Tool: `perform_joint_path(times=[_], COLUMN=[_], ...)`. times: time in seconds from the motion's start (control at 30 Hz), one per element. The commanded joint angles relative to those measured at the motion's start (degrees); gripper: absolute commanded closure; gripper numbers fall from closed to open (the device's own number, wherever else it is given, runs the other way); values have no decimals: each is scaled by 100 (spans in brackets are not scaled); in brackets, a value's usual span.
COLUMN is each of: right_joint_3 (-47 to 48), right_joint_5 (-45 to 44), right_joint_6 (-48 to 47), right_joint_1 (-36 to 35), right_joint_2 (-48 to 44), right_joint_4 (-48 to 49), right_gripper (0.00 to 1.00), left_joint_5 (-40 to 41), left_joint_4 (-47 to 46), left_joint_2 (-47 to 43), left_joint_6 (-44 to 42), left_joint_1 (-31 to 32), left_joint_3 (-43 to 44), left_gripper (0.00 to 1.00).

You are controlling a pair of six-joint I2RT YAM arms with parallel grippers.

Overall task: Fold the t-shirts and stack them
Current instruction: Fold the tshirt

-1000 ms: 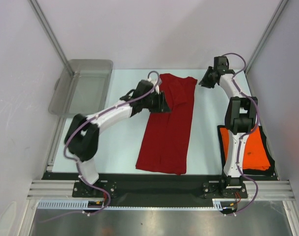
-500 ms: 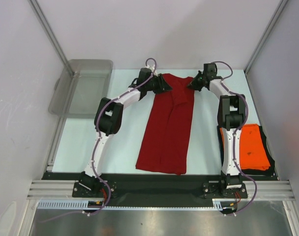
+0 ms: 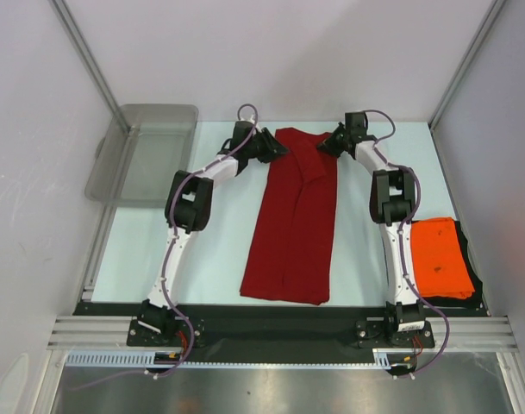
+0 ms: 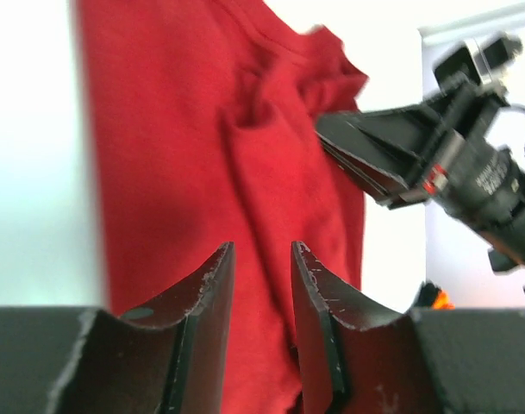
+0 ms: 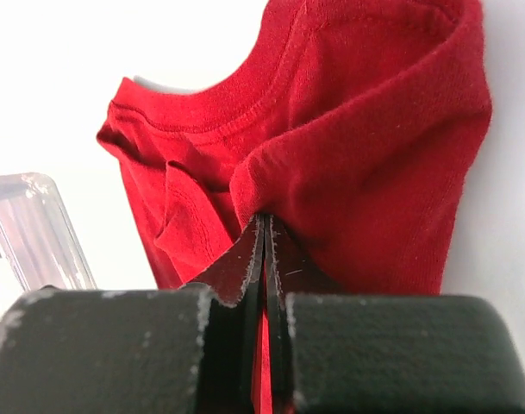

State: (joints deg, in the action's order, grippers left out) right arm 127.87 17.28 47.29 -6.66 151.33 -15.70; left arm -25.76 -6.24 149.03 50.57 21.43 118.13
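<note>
A dark red t-shirt [image 3: 292,224], folded into a long strip, lies down the middle of the table with its collar at the far end. My right gripper [image 3: 324,147] is at its far right corner, shut on a fold of the red cloth [image 5: 374,155]; the jaws [image 5: 264,220] pinch it tight. My left gripper [image 3: 277,151] is over the far left corner. Its fingers [image 4: 260,250] stand apart, with red cloth [image 4: 176,129] showing in the gap. A folded orange t-shirt [image 3: 439,259] lies at the near right.
A translucent grey tub [image 3: 146,151] stands off the table's far left corner and also shows in the right wrist view [image 5: 29,224]. White walls and metal posts close in the back and both sides.
Both arms have stretched to the shirt's far end. The left gripper went from the shirt's left edge to its far left corner, and the right gripper closed on the far right corner.
</note>
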Motion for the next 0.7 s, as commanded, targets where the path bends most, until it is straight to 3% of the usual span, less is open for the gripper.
perform_joint_path(times=[0.0, 0.1, 0.23, 0.43, 0.53, 0.67], right_joint_3=[343, 817, 1476, 1635, 1522, 934], right_joint_5=[-304, -269, -137, 30, -49, -216], right_joint_6=[325, 378, 229, -219, -781, -1449], right_joint_1=[-178, -187, -222, -196, -231, -257], right_joint_2=[371, 599, 671, -278, -1014, -2070], right_joint_4=[6, -143, -529, -1126, -1890, -3181], right_gripper=[100, 100, 100, 82, 69, 49], left_joint_5=[176, 185, 273, 650, 896, 1109], left_joint_4=[-36, 508, 1140, 2318, 2924, 3059], left_joint_2=[29, -14, -549, -1955, -2877, -4380], left_joint_6=[-55, -503, -1143, -2145, -2716, -3009], left_joint_1=[-113, -130, -122, -86, -43, 1], left_joint_3=[544, 1036, 1029, 414, -323, -2462], left_gripper=[62, 59, 55, 53, 53, 50])
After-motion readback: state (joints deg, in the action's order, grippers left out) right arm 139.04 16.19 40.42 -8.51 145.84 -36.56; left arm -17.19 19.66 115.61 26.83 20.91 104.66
